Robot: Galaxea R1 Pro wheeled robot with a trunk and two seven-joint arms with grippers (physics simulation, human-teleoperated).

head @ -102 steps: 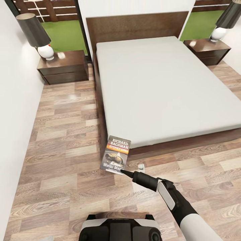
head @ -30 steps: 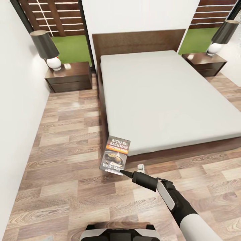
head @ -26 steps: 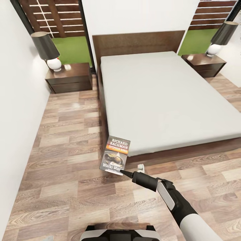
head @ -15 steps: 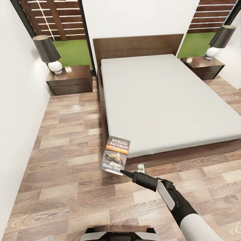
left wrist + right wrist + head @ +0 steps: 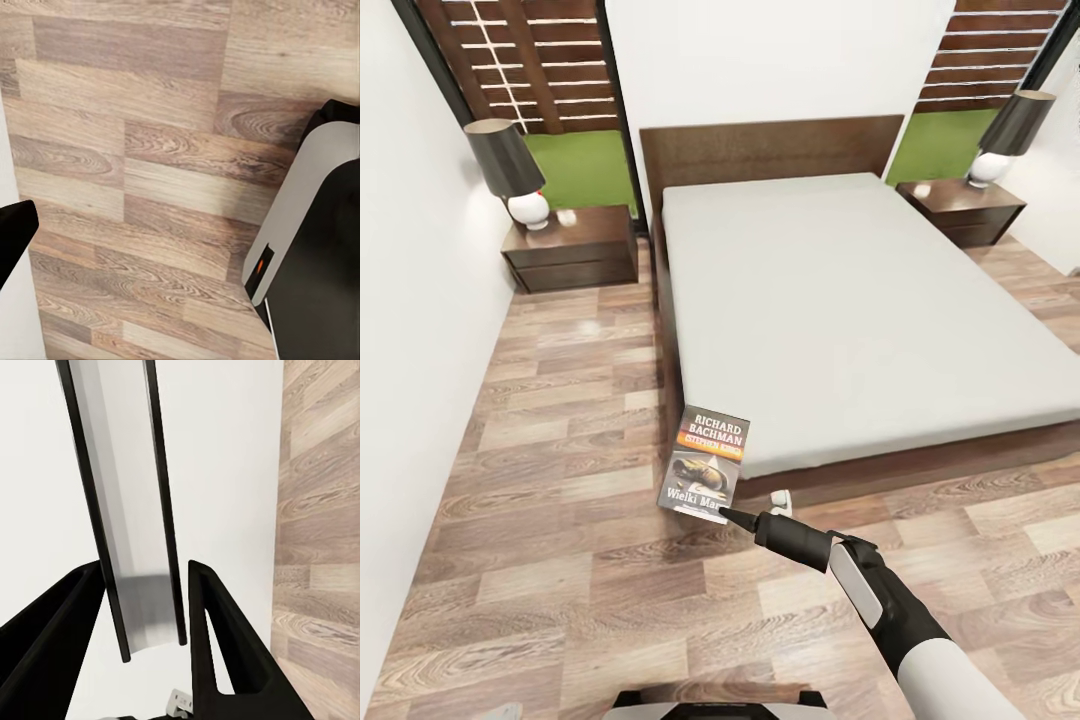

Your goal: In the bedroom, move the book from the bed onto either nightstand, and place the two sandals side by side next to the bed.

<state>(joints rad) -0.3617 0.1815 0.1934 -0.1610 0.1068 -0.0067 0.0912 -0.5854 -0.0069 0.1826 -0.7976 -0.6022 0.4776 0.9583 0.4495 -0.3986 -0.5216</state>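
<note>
Backing off: the head camera has pulled away, so the low bed with its grey mattress and dark wood frame (image 5: 860, 300) sits smaller and farther down the picture.
Right gripper (image 5: 725, 514) still pinches the thin dark-grey paperback (image 5: 705, 463) by its lower edge, cover up, over the wood plank floor (image 5: 560, 500) off the bed's near corner. Two dark brown nightstands (image 5: 572, 247) (image 5: 960, 211) carry lamps by white walls. Left gripper's black fingertip (image 5: 11, 240) shows; its state can't be told.

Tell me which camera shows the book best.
Head view: the book faces the camera, title readable, held by the right tool. The right wrist view shows it edge-on between the fingers.
</note>
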